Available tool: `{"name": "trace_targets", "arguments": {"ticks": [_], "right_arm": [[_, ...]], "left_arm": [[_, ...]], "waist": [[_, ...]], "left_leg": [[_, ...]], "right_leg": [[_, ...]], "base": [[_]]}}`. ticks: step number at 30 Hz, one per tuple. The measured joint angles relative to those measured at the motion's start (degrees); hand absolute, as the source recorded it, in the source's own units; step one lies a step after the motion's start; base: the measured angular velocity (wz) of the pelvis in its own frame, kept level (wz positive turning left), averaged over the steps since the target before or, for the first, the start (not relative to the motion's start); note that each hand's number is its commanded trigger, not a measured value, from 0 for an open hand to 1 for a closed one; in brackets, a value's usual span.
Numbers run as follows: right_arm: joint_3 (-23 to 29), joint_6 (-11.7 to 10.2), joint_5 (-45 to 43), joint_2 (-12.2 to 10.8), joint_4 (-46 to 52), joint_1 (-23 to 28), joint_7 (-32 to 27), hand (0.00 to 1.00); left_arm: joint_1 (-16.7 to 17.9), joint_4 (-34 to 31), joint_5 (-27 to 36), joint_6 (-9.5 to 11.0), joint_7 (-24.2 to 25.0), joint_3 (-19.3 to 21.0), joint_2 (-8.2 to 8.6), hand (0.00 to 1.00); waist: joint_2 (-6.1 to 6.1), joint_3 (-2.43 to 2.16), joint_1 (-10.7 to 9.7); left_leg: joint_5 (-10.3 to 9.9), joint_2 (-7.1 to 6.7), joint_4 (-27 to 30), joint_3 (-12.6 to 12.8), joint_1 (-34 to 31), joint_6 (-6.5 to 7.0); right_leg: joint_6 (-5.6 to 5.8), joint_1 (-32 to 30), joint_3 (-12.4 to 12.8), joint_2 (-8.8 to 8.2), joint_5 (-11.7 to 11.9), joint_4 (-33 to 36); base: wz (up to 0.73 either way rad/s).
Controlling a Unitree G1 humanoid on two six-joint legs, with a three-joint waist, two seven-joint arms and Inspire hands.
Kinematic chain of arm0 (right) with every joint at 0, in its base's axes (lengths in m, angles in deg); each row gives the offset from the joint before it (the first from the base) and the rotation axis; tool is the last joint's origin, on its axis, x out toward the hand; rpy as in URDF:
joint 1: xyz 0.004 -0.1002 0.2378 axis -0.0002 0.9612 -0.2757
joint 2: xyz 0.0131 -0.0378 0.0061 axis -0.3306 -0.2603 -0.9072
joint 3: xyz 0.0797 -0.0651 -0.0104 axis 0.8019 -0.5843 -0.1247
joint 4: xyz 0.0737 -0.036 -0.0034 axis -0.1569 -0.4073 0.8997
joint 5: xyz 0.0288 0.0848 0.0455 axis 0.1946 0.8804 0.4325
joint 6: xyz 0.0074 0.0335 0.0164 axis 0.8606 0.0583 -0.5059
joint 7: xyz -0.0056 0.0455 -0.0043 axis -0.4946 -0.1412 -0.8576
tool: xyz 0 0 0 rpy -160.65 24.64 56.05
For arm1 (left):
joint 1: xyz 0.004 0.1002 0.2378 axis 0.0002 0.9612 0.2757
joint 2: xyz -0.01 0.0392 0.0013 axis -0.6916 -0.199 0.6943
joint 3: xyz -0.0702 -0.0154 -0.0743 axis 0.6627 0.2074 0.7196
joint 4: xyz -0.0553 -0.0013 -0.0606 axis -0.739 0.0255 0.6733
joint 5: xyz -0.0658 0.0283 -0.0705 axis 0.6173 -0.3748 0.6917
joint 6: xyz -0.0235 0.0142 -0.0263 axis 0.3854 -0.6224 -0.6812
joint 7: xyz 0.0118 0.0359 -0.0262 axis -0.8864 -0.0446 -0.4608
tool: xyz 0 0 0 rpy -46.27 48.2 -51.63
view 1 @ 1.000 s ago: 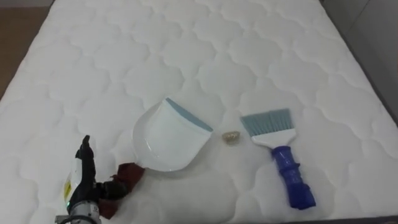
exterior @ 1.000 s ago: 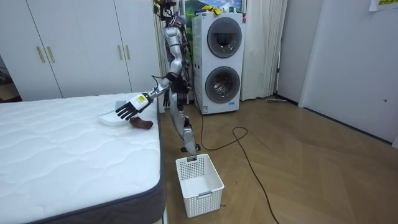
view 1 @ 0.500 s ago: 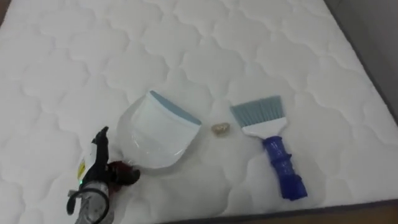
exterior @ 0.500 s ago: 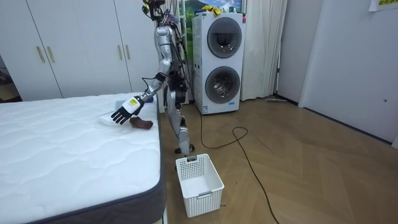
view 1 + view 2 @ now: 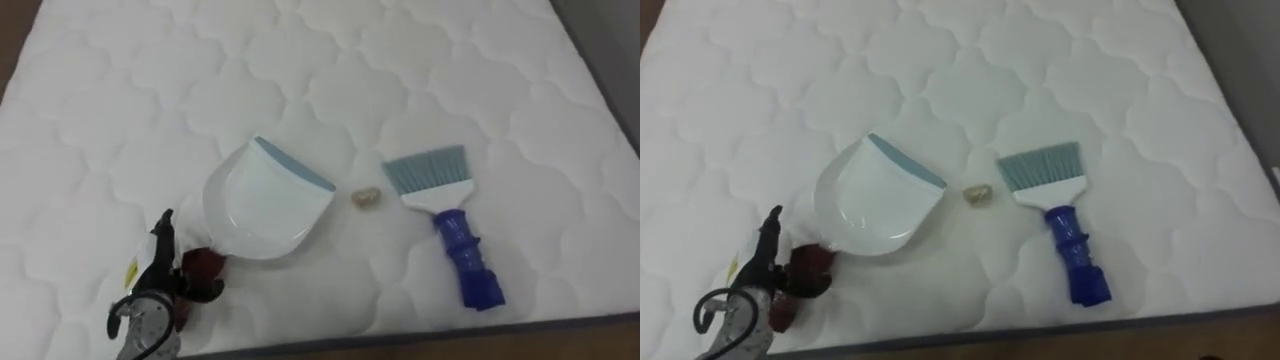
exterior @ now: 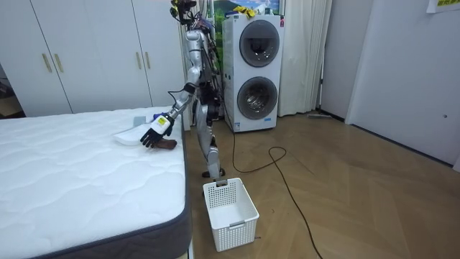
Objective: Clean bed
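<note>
Now we find the left hand [image 5: 152,285] lower than half a second ago. In the room view it has sunk from above the dustpan [image 5: 265,205] to the dustpan's dark red handle [image 5: 203,268], close to the edge of the bed [image 6: 86,180]. In the eye views the hand comes in at the lower left, just beside that handle and covering its near end. Its fingers are open, not clenched round the handle.

The whole eye view has shifted since then, which is the camera's own doing; the things on the bed's white quilted top lie as they did. The white dustpan lies flat, its blue-grey lip turned to the upper right. A small pale crumb [image 5: 366,197] sits just off that lip, between the dustpan and the brush [image 5: 447,215]. The brush lies apart from both, its light blue bristles pointing up the bed.

We see the robot standing at the bed's side, with stacked washing machines [image 6: 253,72] behind it and wardrobe doors [image 6: 93,54] at the room view's left. A white basket [image 6: 230,205] stands on the wooden floor [image 6: 359,194] by the bed's corner.
</note>
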Motion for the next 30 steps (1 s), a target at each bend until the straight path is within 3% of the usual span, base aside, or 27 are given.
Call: {"name": "trace_targets", "arguments": {"ticks": [12,18,30], "right_arm": [[-2.4,1.1,-0.1,0.2,0.2,-2.3,-0.3,0.0],[-4.9,1.1,-0.1,0.6,0.0,-3.0,-0.9,0.0],[-6.2,1.1,-0.1,0.9,0.3,-4.0,-1.8,0.0]], "left_arm": [[-0.3,1.7,0.2,-1.0,0.3,-0.1,0.09,0.0],[-3.1,3.6,0.2,-1.1,0.3,-0.2,0.1,0.0],[-5.9,4.5,0.3,-1.3,-0.1,-0.3,-0.03,0.0]], "waist": [[0.23,0.13,0.0],[0.22,0.26,-0.2],[0.02,1.15,-0.2]], "left_leg": [[-0.1,-0.07,2.8,0.0,-3.9,0.16],[-0.2,-0.16,4.3,0.1,-6.2,0.27],[-0.3,-0.08,7.1,0.5,-11.8,0.27]], "right_leg": [[-0.12,-4.4,-0.1,-0.51,-0.6,3.9],[-0.1,-6.1,-0.8,-0.9,-0.8,5.0],[-0.68,-12.5,-1.1,-1.55,-2.1,9.5]], "base": [[0.01],[0.04],[0.0]]}}
